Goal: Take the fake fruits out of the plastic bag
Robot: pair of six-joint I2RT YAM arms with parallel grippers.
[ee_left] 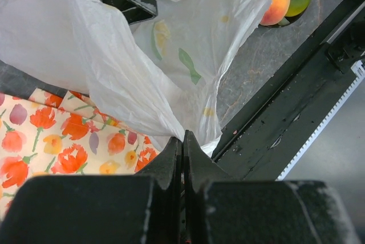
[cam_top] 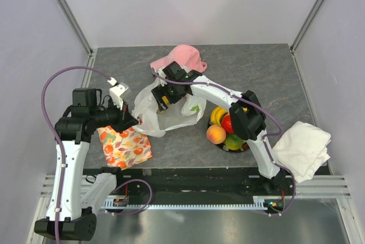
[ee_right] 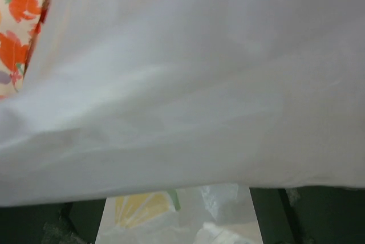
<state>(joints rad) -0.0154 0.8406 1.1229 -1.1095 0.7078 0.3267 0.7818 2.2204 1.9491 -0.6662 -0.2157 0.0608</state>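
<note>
The white plastic bag [cam_top: 149, 114] lies mid-table with its mouth lifted. My left gripper [ee_left: 183, 139] is shut on the bag's lower edge [ee_left: 171, 124], by the floral cloth. My right gripper [cam_top: 165, 99] reaches down into the bag's mouth; in the right wrist view its dark fingers [ee_right: 57, 224] stand wide apart, open, with only bag film [ee_right: 182, 84] and a lemon print between them. No fruit shows inside the bag. To the bag's right, the fake fruits sit in a dark bowl [cam_top: 223, 147]: bananas [cam_top: 218, 114], a red fruit [cam_top: 228, 123], a peach [cam_top: 215, 134] and a green lime [cam_top: 234, 141].
A pink cap [cam_top: 185, 57] lies behind the bag. An orange-flowered cloth [cam_top: 124, 144] is spread at the front left, and a folded white cloth [cam_top: 302, 147] sits at the front right. A black rail [ee_left: 285, 101] runs along the table's near edge.
</note>
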